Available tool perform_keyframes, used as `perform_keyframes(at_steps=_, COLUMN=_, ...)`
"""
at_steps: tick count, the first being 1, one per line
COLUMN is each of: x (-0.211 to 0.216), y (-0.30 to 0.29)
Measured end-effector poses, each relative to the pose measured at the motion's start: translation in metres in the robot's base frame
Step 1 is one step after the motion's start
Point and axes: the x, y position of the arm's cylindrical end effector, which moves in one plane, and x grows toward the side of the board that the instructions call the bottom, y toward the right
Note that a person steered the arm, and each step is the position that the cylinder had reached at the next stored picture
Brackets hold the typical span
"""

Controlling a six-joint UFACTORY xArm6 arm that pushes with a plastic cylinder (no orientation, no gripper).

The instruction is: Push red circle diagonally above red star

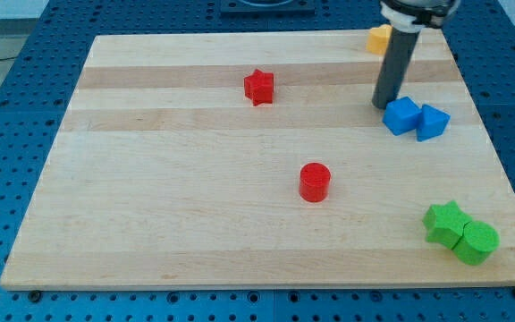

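The red circle point(314, 182) sits on the wooden board a little right of the middle. The red star point(259, 87) lies toward the view's top, up and left of the circle. My tip point(384, 105) is at the upper right, far from both red blocks, just left of a blue block. The rod rises from the tip toward the view's top edge.
Two blue blocks point(402, 116) point(432, 122) touch each other right of my tip. A yellow block point(380, 39) is partly hidden behind the rod at the top. A green star point(444, 222) and a green circle point(476, 241) sit together at the lower right near the board's edge point(508, 179).
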Motion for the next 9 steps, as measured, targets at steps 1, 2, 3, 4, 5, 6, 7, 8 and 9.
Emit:
perform_keyframes(at_steps=1, x=0.0, y=-0.038)
perform_keyframes(at_steps=2, x=0.008, y=-0.06)
perform_keyframes(at_steps=3, x=0.012, y=-0.06)
perform_keyframes(at_steps=4, x=0.041, y=-0.024)
perform_keyframes(at_steps=5, x=0.088, y=-0.004)
perform_keyframes(at_steps=6, x=0.128, y=-0.009)
perform_keyframes(at_steps=7, x=0.143, y=-0.039)
perform_keyframes(at_steps=8, x=0.149, y=-0.067)
perform_keyframes(at_steps=9, x=0.163, y=-0.081)
